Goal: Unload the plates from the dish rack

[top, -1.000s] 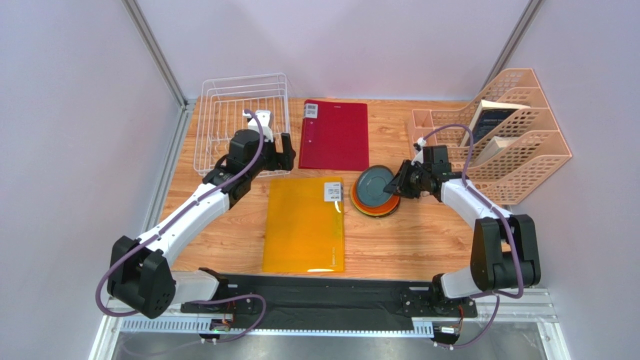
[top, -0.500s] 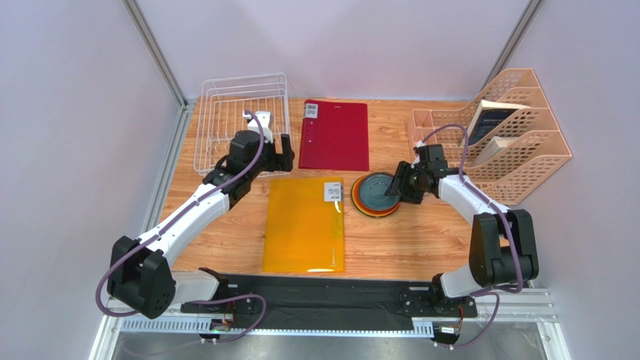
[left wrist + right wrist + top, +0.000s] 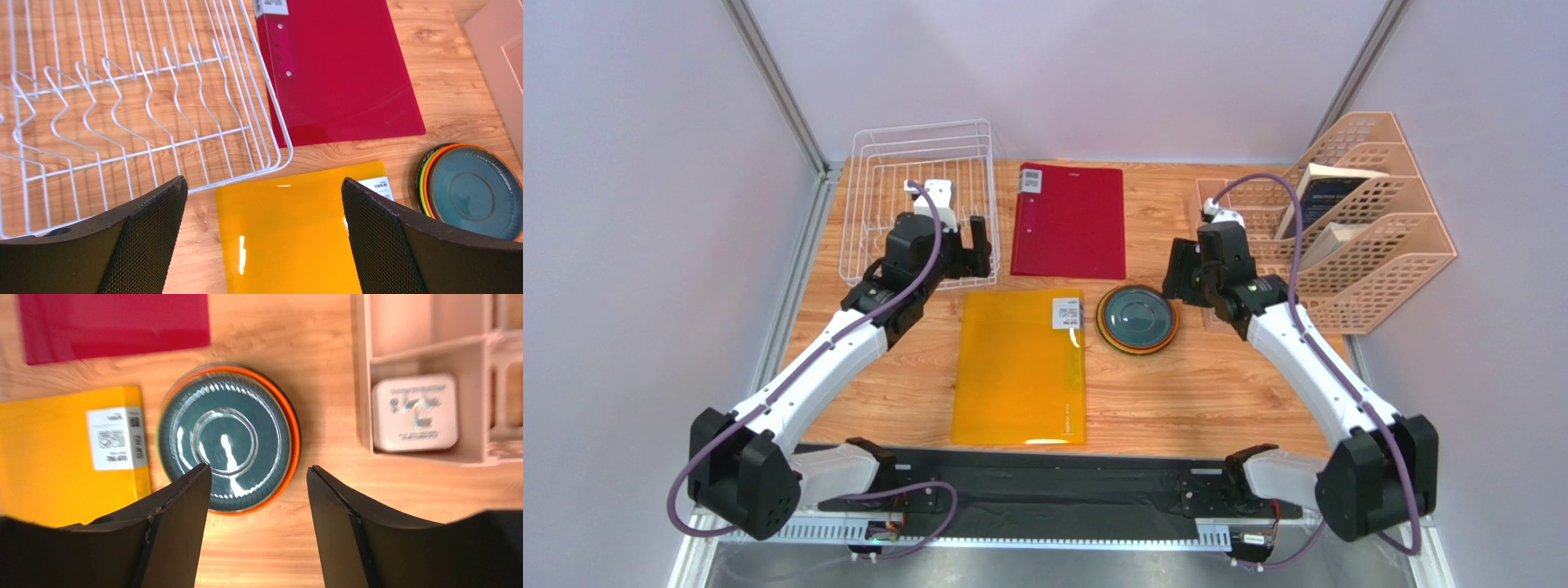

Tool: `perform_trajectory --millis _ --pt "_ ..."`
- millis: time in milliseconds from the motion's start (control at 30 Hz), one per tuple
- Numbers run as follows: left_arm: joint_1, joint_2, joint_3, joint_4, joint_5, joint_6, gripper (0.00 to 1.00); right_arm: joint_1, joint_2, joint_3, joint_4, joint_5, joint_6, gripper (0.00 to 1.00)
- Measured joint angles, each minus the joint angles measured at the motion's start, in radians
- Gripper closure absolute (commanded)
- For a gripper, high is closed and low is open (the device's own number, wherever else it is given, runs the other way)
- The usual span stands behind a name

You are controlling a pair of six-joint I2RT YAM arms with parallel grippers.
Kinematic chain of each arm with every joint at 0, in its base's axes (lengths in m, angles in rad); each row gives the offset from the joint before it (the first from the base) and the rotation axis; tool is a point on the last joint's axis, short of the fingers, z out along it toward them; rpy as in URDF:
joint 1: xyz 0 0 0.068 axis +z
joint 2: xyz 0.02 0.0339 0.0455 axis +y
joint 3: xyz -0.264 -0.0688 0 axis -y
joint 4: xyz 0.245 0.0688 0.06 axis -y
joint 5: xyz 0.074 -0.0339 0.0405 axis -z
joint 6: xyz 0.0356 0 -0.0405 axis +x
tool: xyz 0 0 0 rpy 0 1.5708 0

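Note:
The white wire dish rack stands at the back left, and no plates show among its tines. The plates sit stacked flat on the table: a teal one on top, with an orange rim and a green edge showing beneath. My right gripper hovers just right of the stack, open and holding nothing. My left gripper hangs wide open over the rack's near right corner and the yellow folder's far edge, empty.
A red folder lies right of the rack. A yellow folder lies in front of it, its right edge close to the plates. A peach file organiser with books stands at the right, with a white adapter in its front tray.
My right gripper opened and let the teal plate settle flat on the stack, then rose and drew back toward the organiser. The left arm shifted slightly toward the rack.

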State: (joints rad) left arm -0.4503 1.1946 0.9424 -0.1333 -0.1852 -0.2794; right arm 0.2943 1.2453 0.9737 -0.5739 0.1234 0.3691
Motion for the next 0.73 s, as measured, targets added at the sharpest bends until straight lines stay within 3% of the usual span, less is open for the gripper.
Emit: perform_trajectory --millis 267,733 --pt "0.000 -0.065 0.000 -0.005 -0.026 0.033 0.00 0.028 -0.163 -0.004 0.170 0.055 -0.091 0.36" --pt "0.000 -0.129 0.000 -0.006 -0.041 0.066 0.00 0.030 -0.167 -0.004 0.277 0.059 -0.153 0.36"
